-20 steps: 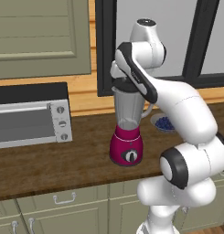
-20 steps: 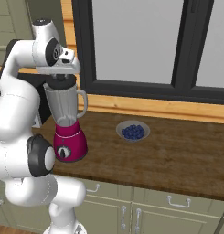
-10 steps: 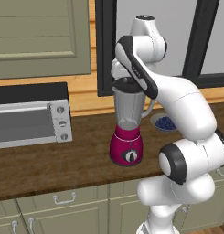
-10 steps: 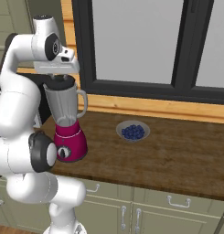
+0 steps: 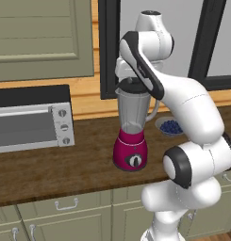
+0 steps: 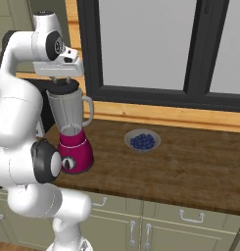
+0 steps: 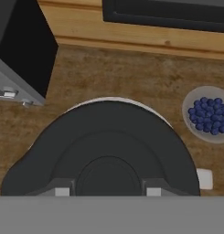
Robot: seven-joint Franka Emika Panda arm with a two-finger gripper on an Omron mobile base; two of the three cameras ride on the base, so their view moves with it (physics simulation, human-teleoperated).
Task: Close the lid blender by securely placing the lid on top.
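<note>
The blender [image 5: 131,155] [image 6: 75,154] stands on the wooden counter, with a magenta base and a clear grey jar with a handle. The dark round lid [image 5: 131,86] [image 6: 63,88] sits right at the jar's rim, held level. My gripper [image 5: 129,77] [image 6: 60,80] [image 7: 107,189] points straight down over the jar, shut on the lid. From the hand camera the lid [image 7: 109,146] covers the jar mouth, and a sliver of pale rim shows along its far edge. I cannot tell whether the lid is pressed fully down.
A silver toaster oven [image 5: 29,122] [image 7: 19,50] stands to the blender's left. A shallow bowl of blue berries [image 5: 169,126] [image 6: 142,141] [image 7: 208,114] lies to its right, near the window ledge. Cabinet drawers run below the counter's front edge.
The arm's upper joints have risen and the hand has shifted slightly above the jar. The lid has stayed in the grip at the jar's top, and the blender has not moved.
</note>
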